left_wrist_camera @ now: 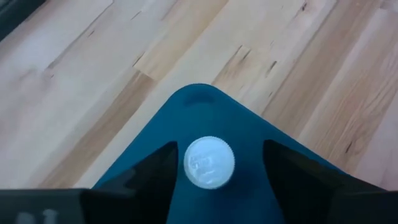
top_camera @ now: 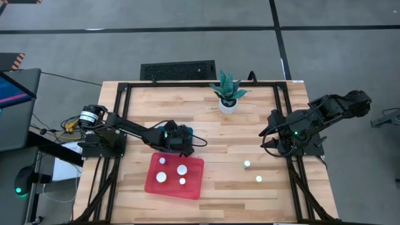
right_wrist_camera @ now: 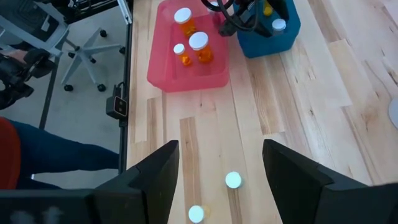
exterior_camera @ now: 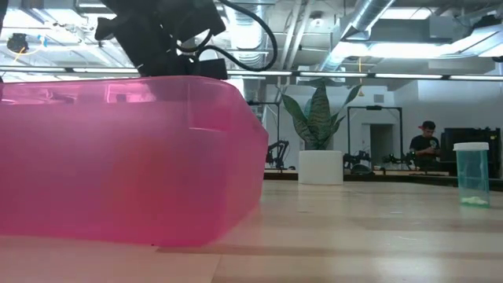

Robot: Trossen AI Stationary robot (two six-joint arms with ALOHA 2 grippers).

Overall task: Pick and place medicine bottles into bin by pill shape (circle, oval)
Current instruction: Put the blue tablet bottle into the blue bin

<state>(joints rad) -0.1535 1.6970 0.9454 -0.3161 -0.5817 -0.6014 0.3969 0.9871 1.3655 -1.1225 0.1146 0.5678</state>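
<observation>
My left gripper [top_camera: 181, 140] hangs open over the blue bin [left_wrist_camera: 205, 106], behind the pink bin [top_camera: 175, 176]. In the left wrist view a white-capped medicine bottle [left_wrist_camera: 209, 162] stands upright on the blue bin's floor between the two fingers, with a gap on each side. Several white-capped bottles [right_wrist_camera: 198, 42] with amber bodies stand in the pink bin. Two more bottles [top_camera: 247, 164] [top_camera: 259, 179] stand on the bare table at the right. My right gripper [top_camera: 270, 132] waits open, raised above the table's right side, with nothing between its fingers.
A white pot with a green plant [top_camera: 228, 94] stands at the table's far middle. Black frame rails [top_camera: 284, 112] run along the table's sides. In the low view the pink bin [exterior_camera: 118, 157] fills the left and a person [exterior_camera: 427, 145] stands far behind the table.
</observation>
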